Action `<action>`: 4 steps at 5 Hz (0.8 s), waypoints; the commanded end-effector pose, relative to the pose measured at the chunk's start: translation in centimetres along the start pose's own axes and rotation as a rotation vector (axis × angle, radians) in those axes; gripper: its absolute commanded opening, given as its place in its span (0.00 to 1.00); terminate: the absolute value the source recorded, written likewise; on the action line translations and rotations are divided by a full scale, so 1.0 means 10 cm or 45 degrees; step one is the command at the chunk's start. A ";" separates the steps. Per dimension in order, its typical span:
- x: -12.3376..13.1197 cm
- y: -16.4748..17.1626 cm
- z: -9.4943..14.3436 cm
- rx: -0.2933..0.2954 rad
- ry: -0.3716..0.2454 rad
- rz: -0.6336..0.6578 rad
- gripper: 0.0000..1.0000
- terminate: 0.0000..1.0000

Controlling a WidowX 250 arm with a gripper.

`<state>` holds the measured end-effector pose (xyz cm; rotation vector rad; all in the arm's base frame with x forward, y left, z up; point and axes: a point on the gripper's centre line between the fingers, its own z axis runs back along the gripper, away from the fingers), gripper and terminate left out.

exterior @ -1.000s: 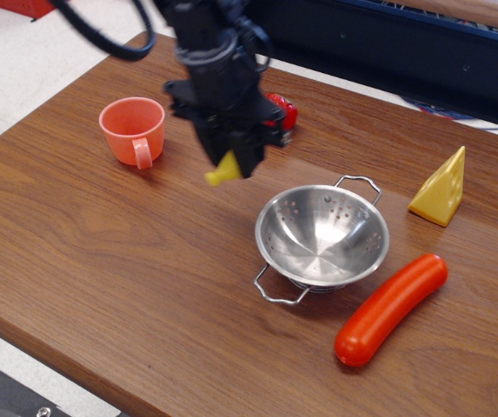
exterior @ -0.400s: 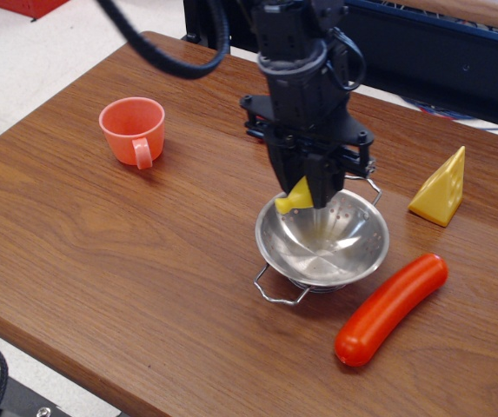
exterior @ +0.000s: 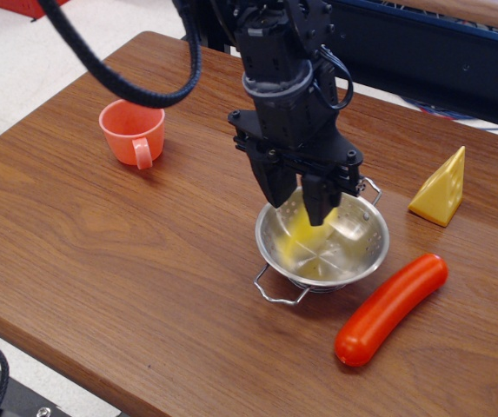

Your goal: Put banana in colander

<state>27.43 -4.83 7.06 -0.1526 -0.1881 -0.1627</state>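
Observation:
The steel colander stands right of the table's middle, with wire loop handles at front left and back right. The banana shows as a blurred yellow shape inside the bowl, on its left inner wall. My black gripper hangs directly over the colander, its two fingers spread apart and nothing between them. The fingertips are just above the banana and apart from it.
An orange-pink cup stands at the back left. A yellow cheese wedge stands at the right. A long red-orange sausage lies just right of the colander. A black cable arcs over the back left of the wooden table.
The gripper carried the banana from beside the cup to over the colander, then opened. The banana left the fingers and now lies in the bowl.

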 end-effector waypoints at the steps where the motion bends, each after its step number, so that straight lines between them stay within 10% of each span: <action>1: 0.12 0.07 0.21 -0.039 -0.080 0.084 1.00 0.00; 3: 0.16 0.14 0.39 -0.036 -0.104 0.120 1.00 0.00; 4: 0.16 0.14 0.39 -0.036 -0.104 0.120 1.00 1.00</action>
